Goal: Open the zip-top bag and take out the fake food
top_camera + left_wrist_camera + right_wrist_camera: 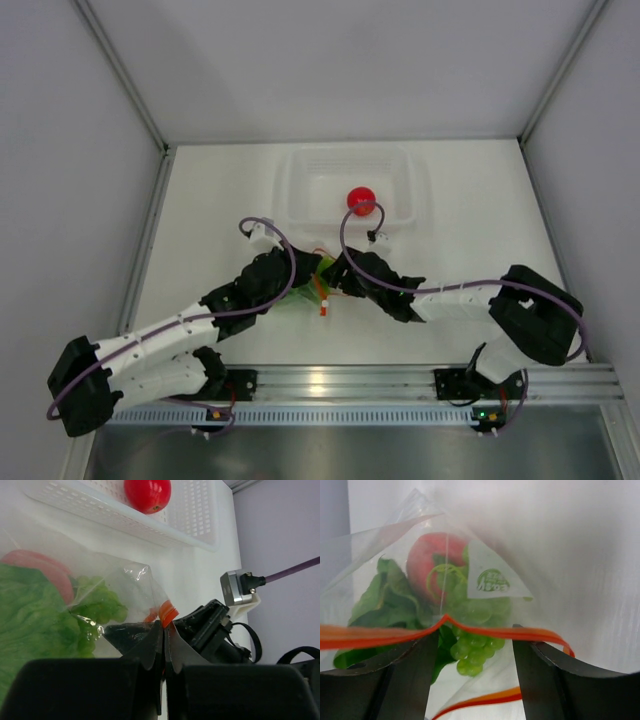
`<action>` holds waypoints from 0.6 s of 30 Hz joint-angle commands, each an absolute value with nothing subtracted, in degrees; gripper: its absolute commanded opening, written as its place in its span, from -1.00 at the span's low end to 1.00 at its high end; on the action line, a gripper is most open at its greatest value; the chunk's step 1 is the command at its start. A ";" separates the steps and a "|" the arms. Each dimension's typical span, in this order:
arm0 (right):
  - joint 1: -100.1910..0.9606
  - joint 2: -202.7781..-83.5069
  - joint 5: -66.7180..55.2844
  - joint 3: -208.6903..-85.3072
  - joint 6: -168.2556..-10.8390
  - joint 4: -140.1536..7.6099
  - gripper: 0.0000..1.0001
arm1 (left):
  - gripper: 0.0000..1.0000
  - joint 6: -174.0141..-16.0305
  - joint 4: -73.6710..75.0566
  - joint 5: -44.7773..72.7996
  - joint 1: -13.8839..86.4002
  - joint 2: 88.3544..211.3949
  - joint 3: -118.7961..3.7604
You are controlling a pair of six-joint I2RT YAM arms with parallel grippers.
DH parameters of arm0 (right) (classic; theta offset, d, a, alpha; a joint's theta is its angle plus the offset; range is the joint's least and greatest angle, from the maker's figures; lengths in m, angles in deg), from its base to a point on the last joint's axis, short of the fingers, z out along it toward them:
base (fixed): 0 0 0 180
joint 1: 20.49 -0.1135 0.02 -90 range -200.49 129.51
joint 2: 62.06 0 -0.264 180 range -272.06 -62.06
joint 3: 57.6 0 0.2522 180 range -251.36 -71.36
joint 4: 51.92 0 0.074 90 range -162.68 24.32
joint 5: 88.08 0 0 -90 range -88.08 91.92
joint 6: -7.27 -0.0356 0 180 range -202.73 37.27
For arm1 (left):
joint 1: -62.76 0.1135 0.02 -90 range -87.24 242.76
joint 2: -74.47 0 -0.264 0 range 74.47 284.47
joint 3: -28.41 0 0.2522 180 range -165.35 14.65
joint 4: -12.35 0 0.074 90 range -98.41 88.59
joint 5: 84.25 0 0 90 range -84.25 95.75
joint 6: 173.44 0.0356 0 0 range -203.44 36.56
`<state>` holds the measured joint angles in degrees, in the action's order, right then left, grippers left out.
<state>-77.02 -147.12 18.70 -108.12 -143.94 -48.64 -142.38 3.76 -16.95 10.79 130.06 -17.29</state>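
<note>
The zip-top bag [117,582] lies between both grippers, its mouth pulled open. My left gripper [165,626] is shut on the bag's orange-red zip strip [168,612] at one end. My right gripper [475,642] is open, its fingers [415,660] spread in the bag's mouth under the upper zip strip [370,636]. The green grape bunch [477,647] sits between those fingers, touching neither. Inside the bag are also the lettuce [380,600] and a pinkish-red fruit [427,562]. A red tomato [361,200] rests in the tray. From above, the bag [318,275] is mostly hidden by the arms.
A rigid clear tray [300,185] stands at the back centre, just beyond the bag. White walls close in the table on the left, right and back. The arm bases and a metal rail [340,380] line the near edge.
</note>
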 commanded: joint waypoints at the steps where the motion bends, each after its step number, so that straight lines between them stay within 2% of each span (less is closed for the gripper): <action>1: -77.79 -150.03 25.29 -111.18 -146.80 -43.00 0.24 | -1.00 -143.74 6.59 -15.35 10.55 128.87 -17.96; 12: -77.97 -159.53 29.96 -113.81 -149.18 -37.20 0.30 | -1.00 -143.30 9.31 -10.17 10.55 130.80 -18.31; 18: -77.97 -164.88 29.96 -120.84 -145.93 -43.78 0.30 | -1.00 -143.74 10.72 -7.61 10.55 133.44 -18.40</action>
<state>-77.11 -162.66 28.01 -116.29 -147.29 -43.44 -142.80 5.05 -10.48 10.81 132.99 -17.29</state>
